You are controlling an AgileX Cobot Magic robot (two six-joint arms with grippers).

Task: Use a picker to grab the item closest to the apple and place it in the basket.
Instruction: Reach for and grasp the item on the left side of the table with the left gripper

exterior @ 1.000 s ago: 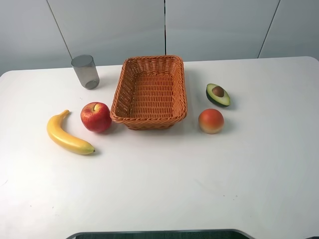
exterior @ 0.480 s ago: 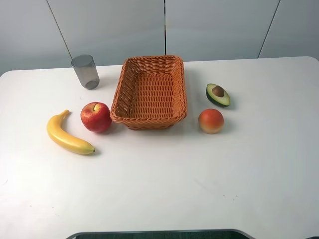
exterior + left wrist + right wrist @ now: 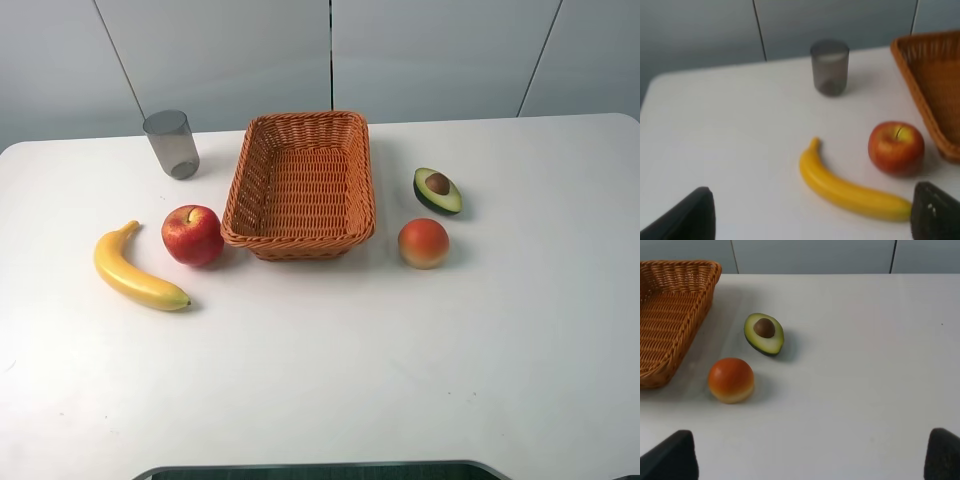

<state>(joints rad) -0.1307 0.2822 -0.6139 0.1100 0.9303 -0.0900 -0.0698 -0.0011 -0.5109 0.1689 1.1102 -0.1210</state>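
A red apple (image 3: 192, 234) (image 3: 896, 148) rests just left of the woven orange basket (image 3: 300, 130) (image 3: 920, 80). A yellow banana (image 3: 135, 271) (image 3: 850, 189) lies right beside the apple, on its left. Neither arm appears in the exterior high view. In the left wrist view my left gripper (image 3: 810, 220) is open, its dark fingertips (image 3: 685, 217) wide apart, hovering on the near side of the banana with nothing between them. My right gripper (image 3: 807, 455) is open too, fingertips (image 3: 945, 452) spread, back from the fruit on the basket's (image 3: 675, 270) right.
A grey tumbler (image 3: 171, 144) (image 3: 829, 67) stands behind the apple. Right of the basket lie a halved avocado (image 3: 437, 190) (image 3: 764, 333) and an orange-red peach (image 3: 423, 243) (image 3: 731, 380). The white table (image 3: 330, 370) reaches to the grey wall behind.
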